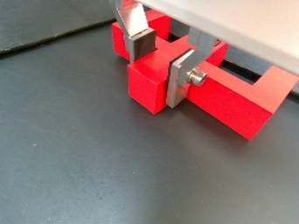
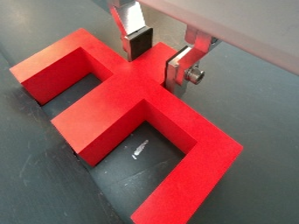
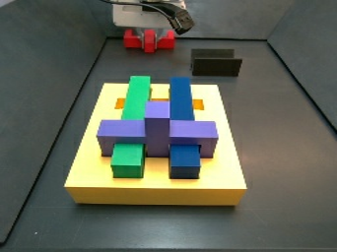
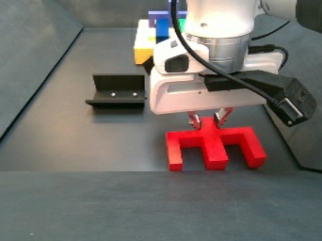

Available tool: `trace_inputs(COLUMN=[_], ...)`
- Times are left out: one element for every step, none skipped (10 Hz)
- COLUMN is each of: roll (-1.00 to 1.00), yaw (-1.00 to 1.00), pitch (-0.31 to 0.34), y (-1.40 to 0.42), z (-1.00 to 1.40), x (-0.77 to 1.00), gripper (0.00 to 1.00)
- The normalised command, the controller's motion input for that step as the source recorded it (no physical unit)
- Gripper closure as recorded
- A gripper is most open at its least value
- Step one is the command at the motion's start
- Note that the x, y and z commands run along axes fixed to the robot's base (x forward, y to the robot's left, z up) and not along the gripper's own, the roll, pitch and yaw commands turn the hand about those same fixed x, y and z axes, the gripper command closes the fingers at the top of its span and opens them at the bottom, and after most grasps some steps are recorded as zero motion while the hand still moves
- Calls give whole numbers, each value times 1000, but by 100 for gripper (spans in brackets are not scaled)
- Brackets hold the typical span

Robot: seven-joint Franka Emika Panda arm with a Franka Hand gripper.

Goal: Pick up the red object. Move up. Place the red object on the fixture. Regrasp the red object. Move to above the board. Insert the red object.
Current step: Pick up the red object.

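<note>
The red object (image 4: 214, 148) lies flat on the dark floor, a bright red bar with legs and a central stub. In both wrist views my gripper (image 1: 162, 59) (image 2: 159, 58) straddles its middle stub. One finger's dark pad (image 1: 142, 45) sits against one side and the other silver plate (image 1: 179, 79) lies flush on the opposite face, so it looks shut on the piece. In a side view the gripper (image 4: 209, 120) hangs straight above the red object (image 3: 149, 39). The fixture (image 4: 115, 92) (image 3: 218, 62) stands apart from it. The yellow board (image 3: 158, 182) carries green, blue and purple blocks.
Dark walls (image 3: 297, 79) enclose the floor on the sides. The white arm body (image 4: 208, 71) with its black cable fills the space over the red piece. The board (image 4: 145, 42) lies beyond the arm in a side view.
</note>
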Motion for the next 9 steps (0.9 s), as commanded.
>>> trace_inputs(roll=[0, 0, 0, 0, 0, 0, 0, 0, 0], yaw=[0, 0, 0, 0, 0, 0, 0, 0, 0], pitch=[0, 0, 0, 0, 0, 0, 0, 0, 0], y=[0, 0, 0, 0, 0, 0, 0, 0, 0], z=[0, 0, 0, 0, 0, 0, 0, 0, 0], x=[0, 0, 0, 0, 0, 0, 0, 0, 0], gripper=[100, 100, 100, 100, 100, 100, 100, 100, 100])
